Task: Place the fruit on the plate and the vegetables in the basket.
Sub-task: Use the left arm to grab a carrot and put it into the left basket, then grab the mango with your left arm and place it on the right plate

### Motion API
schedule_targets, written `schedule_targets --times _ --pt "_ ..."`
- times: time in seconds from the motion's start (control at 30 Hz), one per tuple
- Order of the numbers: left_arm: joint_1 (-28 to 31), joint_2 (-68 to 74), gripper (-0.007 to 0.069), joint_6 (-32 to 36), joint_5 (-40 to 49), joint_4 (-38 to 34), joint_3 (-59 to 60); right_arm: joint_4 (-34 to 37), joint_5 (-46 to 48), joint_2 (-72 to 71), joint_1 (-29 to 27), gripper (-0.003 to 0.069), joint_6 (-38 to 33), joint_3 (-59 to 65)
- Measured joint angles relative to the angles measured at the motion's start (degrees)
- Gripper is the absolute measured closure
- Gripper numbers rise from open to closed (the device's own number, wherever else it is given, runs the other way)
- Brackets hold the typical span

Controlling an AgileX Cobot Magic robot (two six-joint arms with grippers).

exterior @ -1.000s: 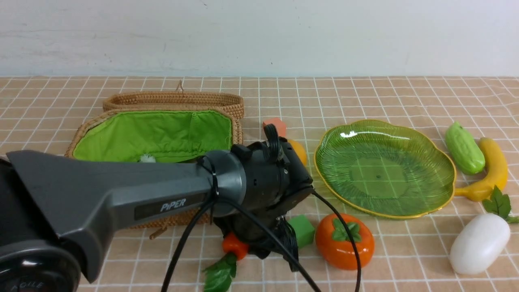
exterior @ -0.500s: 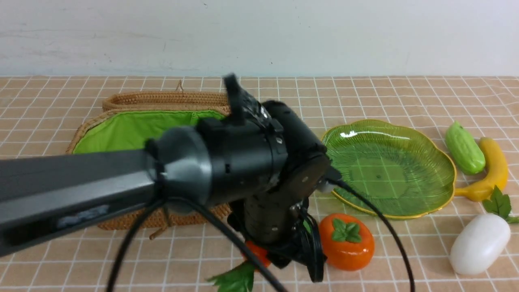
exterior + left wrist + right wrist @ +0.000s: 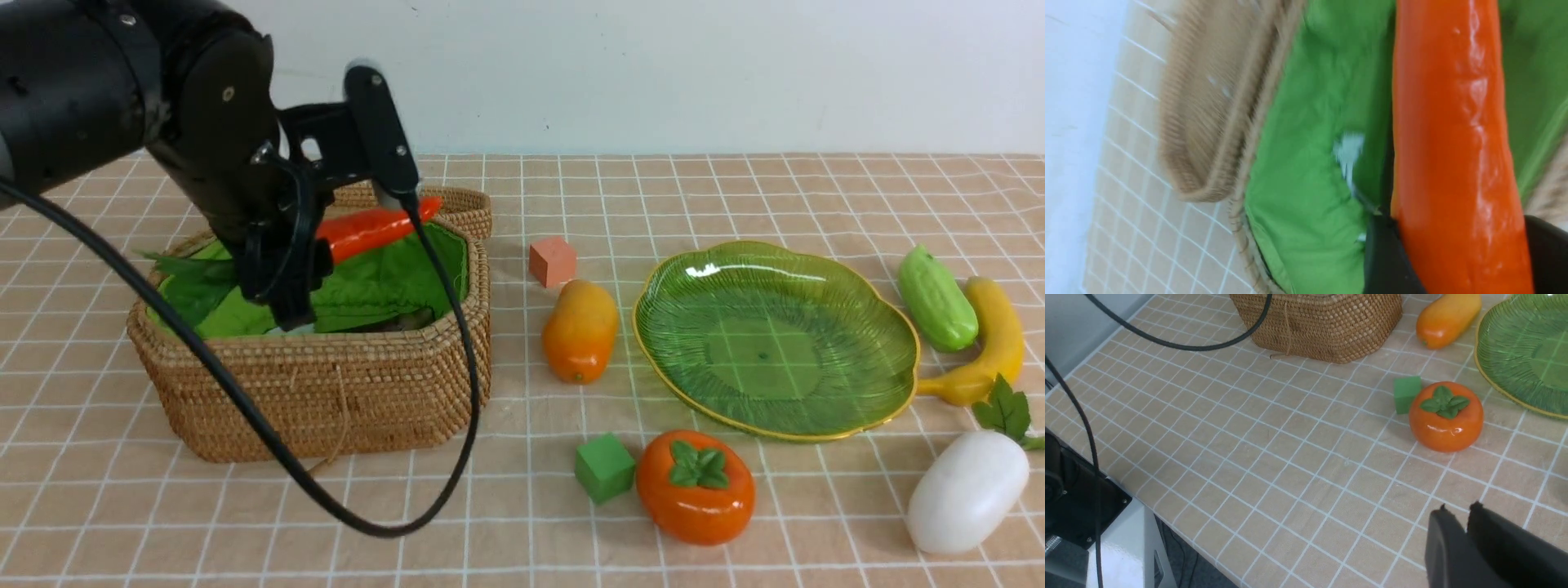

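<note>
My left gripper (image 3: 320,243) is shut on the orange carrot (image 3: 371,229) and holds it over the open wicker basket (image 3: 326,392), with the carrot's leaves (image 3: 192,282) hanging into the green lining. In the left wrist view the carrot (image 3: 1449,122) sits between the black fingers (image 3: 1384,253). The green plate (image 3: 775,339) lies bare. The mango (image 3: 580,331) lies left of it and the persimmon (image 3: 694,486) in front. The cucumber (image 3: 935,298), banana (image 3: 992,343) and radish (image 3: 967,490) lie right of it. My right gripper (image 3: 1457,510) is shut and empty above the cloth. I cannot make out the eggplant.
A pink cube (image 3: 552,261) sits between basket and plate. A green cube (image 3: 604,467) touches the persimmon's left side. The left arm's black cable (image 3: 367,523) loops down in front of the basket. The basket's lid (image 3: 457,204) lies open behind it.
My left arm has lifted the carrot from the cloth in front of the basket and swung it up and to the left, over the basket. The other things have not moved.
</note>
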Motion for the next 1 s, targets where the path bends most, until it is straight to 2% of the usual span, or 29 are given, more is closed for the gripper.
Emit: schedule_targets --times 0.13,0.2,0.23,0.27,0.3,0.33,0.4,0.5,0.53,0.57,0.6,0.63,0.67,0.7,0.77,0.8,0.83,0.9,0.97,1.0 --pt "2.2 2.4 0.0255 -1.4 -3.1 -0.3 0.1 -0.3 -0.1 0.0 0.0 0.0571 0.0 0.0" --pt "2.4 2.6 0.0217 -4.7 -5.6 0.0 0.1 -0.4 -0.5 0.0 0.0 0.0571 0.0 0.0" --pt "2.4 2.6 0.0137 -8.4 -7.5 1.2 0.1 -0.4 -1.0 0.0 0.0 0.0571 0.0 0.0" --pt "2.4 2.6 0.0116 -8.7 -7.6 1.4 0.1 -0.4 -1.1 0.0 0.0 0.0571 0.0 0.0" --pt "2.4 2.5 0.0036 -11.4 -8.2 2.4 0.1 -0.4 -1.5 0.0 0.0 0.0571 0.0 0.0" --pt "2.4 2.4 0.0001 -13.0 -8.0 2.7 0.1 -0.4 -1.8 0.0 0.0 0.0571 0.0 0.0" --pt "2.4 2.2 -0.003 -15.8 -7.0 2.7 0.1 -0.4 -2.1 0.0 0.0 0.0571 0.0 0.0" --pt "2.4 1.7 -0.002 -18.9 -5.7 1.1 0.1 -0.4 -2.1 0.0 0.0 0.0571 0.0 0.1" --pt "2.2 0.9 0.0025 -21.7 -5.2 -1.5 0.1 -0.4 -2.1 0.0 0.0 0.0571 0.0 0.1" --pt "2.0 0.7 0.0033 -22.2 -5.1 -2.4 0.1 -0.4 -2.1 0.0 0.0 0.0571 0.0 0.1" --pt "1.2 -0.3 0.0097 -26.0 -5.0 -5.5 0.1 -0.4 -2.1 0.0 0.0 0.0571 0.0 0.1" --pt "0.0 -1.2 0.0168 -28.9 -5.1 -8.3 0.1 -0.4 -2.1 0.0 0.0 0.0571 0.0 0.1" --pt "-2.4 -2.3 0.0293 -32.5 -4.8 -11.7 -0.4 -0.5 -2.1 0.0 0.0 0.0571 0.0 0.1" --pt "-4.3 -2.6 0.0351 -34.8 -4.4 -13.7 -0.9 -0.6 -2.1 0.0 0.0 0.0571 0.0 0.1" --pt "-10.0 -2.2 0.0536 -39.3 -2.6 -16.8 -3.8 -0.8 -1.8 0.0 0.0 0.0571 0.0 0.1" --pt "-10.6 -1.8 0.0563 -39.7 -2.1 -17.0 -4.6 -0.8 -1.8 0.0 0.0 0.0571 0.0 0.1" --pt "-14.8 0.2 0.0625 -41.8 -0.2 -17.4 -8.0 -0.9 -1.0 0.0 0.0 0.0571 0.0 0.1" --pt "-17.7 3.5 0.0637 -44.1 2.0 -17.3 -12.2 -1.0 -0.2 0.0 0.0 0.0571 0.0 0.1" --pt "-19.7 9.7 0.0618 -46.7 5.6 -16.1 -19.0 -1.1 1.1 0.0 0.0 0.0571 0.1 -0.6" --pt "-20.1 14.0 0.0571 -48.0 7.7 -15.0 -23.2 -1.1 2.6 0.0 0.0 0.057 0.2 -1.5"
